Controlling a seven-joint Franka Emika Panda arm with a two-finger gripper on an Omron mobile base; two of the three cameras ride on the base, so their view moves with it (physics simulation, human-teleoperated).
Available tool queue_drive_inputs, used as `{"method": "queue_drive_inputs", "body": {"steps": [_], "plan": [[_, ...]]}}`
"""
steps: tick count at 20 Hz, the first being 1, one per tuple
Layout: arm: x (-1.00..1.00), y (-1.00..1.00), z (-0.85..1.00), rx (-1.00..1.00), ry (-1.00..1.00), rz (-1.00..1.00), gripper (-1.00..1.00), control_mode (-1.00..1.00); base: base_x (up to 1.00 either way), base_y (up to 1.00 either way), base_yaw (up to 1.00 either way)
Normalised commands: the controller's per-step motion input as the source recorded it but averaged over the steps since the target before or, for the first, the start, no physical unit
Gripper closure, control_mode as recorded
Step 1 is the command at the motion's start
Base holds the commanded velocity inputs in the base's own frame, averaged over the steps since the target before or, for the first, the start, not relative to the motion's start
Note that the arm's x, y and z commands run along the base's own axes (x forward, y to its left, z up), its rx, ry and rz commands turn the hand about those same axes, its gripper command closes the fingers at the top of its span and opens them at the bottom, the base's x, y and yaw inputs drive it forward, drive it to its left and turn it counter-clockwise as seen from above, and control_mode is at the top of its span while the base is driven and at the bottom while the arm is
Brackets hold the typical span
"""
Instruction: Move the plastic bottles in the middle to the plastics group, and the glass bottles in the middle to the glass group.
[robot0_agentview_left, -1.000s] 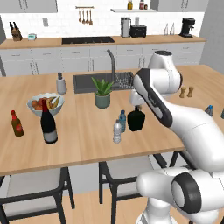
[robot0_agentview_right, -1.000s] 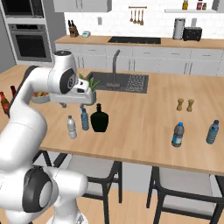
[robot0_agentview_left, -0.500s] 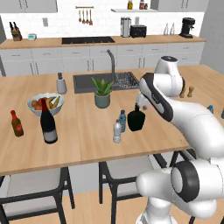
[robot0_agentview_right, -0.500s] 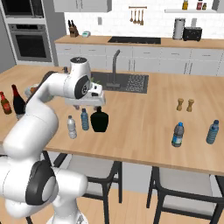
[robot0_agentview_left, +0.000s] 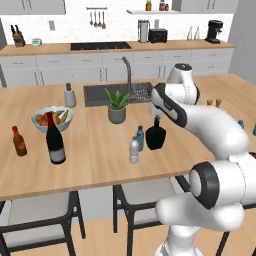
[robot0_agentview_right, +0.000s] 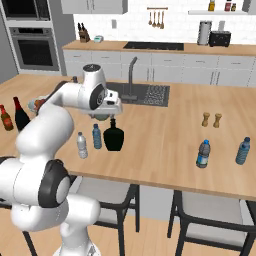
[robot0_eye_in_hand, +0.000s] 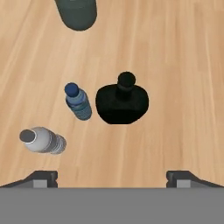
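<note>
my fingers wide apart above the black bottle

my gripper (robot0_eye_in_hand: 112, 176) hangs over the counter with nothing between its tips; the fingertips (robot0_eye_in_hand: 41, 177) stand far apart at the bottom of the hand view, holding nothing. just ahead of them, seen from above, is the squat black bottle (robot0_eye_in_hand: 122, 102), upright on the wooden counter (robot0_eye_in_hand: 183, 65), its short neck pointing up at me. just beside it stands the blue-tinted bottle (robot0_eye_in_hand: 78, 101) with a blue cap, and a little farther off the clear-whitish bottle (robot0_eye_in_hand: 41, 140) with a pale cap. the three stand near one another but apart.

from the left base view my gripper (robot0_agentview_left: 156, 109) sits just above the neck of the black bottle, close to it but clear of it. behind it is a potted plant (robot0_agentview_left: 117, 105) near the sink (robot0_agentview_left: 100, 94).

far to my left stand the tall wine bottle (robot0_agentview_left: 54, 141) with its grey label and the small red-brown sauce bottle (robot0_agentview_left: 19, 141), with a fruit bowl (robot0_agentview_left: 51, 118) behind them. far to my right, in the right base view, two blue water bottles (robot0_agentview_right: 203, 154) stand near the counter's front edge, well apart from the middle three, with a pair of shakers (robot0_agentview_right: 211, 119) behind them.
</note>
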Motion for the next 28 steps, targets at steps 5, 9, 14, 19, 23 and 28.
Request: {"method": "queue_drive_inputs", "body": {"steps": [5, 9, 14, 19, 23, 28], "plan": [[0.31, 0.00, -0.23, 0.00, -0.06, 0.00, -1.00, -1.00, 0.00, 0.00, 0.00], [0.18, 0.00, -0.53, 0.00, -0.22, 0.00, -1.00, -1.00, 0.00, 0.00, 0.00], [0.23, 0.00, -0.42, 0.00, -0.16, 0.00, -1.00, -1.00, 0.00, 0.00, 0.00], [0.00, 0.00, -0.23, 0.00, -0.04, 0.00, -1.00, -1.00, 0.00, 0.00, 0.00], [0.05, 0.00, -0.04, 0.00, 0.00, 0.00, -1.00, -1.00, 0.00, 0.00, 0.00], [0.18, 0.00, 0.00, 0.00, 0.00, 0.00, -1.00, -1.00, 0.00, 0.00, 0.00]]}}
